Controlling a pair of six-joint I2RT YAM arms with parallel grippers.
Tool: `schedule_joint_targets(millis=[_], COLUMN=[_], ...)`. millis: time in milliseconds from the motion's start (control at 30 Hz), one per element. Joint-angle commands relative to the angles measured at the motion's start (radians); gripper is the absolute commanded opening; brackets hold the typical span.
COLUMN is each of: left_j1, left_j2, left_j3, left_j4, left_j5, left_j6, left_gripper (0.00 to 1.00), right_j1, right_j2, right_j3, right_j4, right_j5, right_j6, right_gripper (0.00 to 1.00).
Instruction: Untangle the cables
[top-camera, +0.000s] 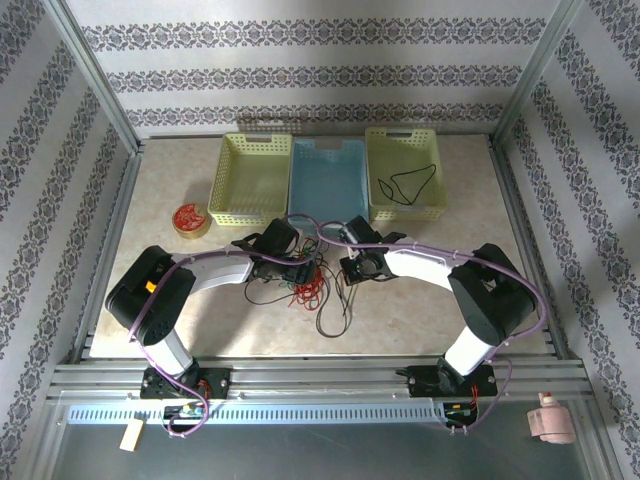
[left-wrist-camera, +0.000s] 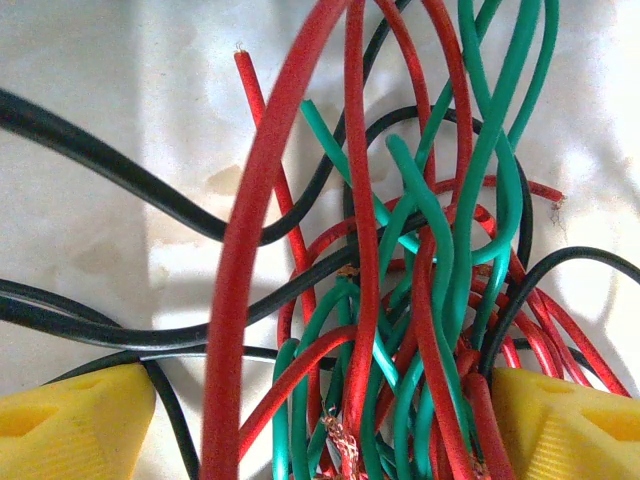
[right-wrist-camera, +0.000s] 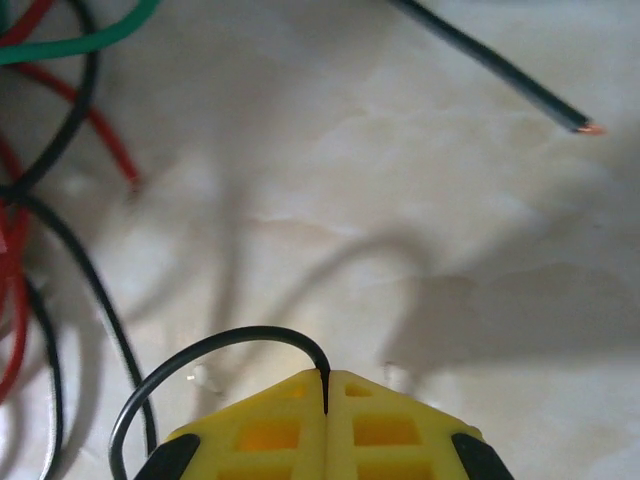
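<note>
The cables (top-camera: 305, 285) are light, limp and thin. They will bend wherever you pull, and the smooth insulation will likely slip through a loose pinch. In a knot like this, pulling one strand is apt to drag the whole heap. Take hold near a free end or on an outer loop, and keep the rest pinned. The bared copper tips look frail, so grip the insulation, not the tip.

They are red, green and black strands, heaped in one snarl at the middle of the table (top-camera: 470, 215), between the two grippers, with black loops trailing toward the near edge. In the left wrist view the red and green ones cross and braid tightly, the black ones run out to the left, and several cut ends show frayed copper.

Your left gripper (left-wrist-camera: 322, 400) stands apart, with a yellow finger on each side of the thickest part of the snarl and nothing clamped. Your right gripper (right-wrist-camera: 326, 385) is closed, pinching a black cable (right-wrist-camera: 240, 335) right at its tip; that strand arches out and curls down to the left. A second black cable (right-wrist-camera: 500, 68), copper showing at its end, lies well apart from it.

One black strand (top-camera: 410, 185) lies by itself in the right basket (top-camera: 405, 212), so sorting appears under way, with most of it left to do.
</note>
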Motion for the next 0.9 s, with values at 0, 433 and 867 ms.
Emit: schedule_joint_targets(millis=[0, 433, 867], left_j1=[-0.006, -0.007, -0.008], left_j2=[0.004, -0.005, 0.011], left_j3=[-0.019, -0.035, -0.020], left_j4=[-0.046, -0.036, -0.043], left_j5=[-0.017, -0.017, -0.025], left_j6=[0.010, 0.009, 0.024], left_gripper=[0.87, 0.88, 0.89], right_j1=[-0.019, -0.058, 0.042], right_j2=[-0.047, -0.120, -0.222], right_j3=[-0.028, -0.023, -0.141], right_j4=[-0.005, -0.054, -0.126], right_j5=[0.094, 0.096, -0.047], right_j6=[0.054, 0.027, 0.029], right_gripper=[0.00, 0.39, 0.67])
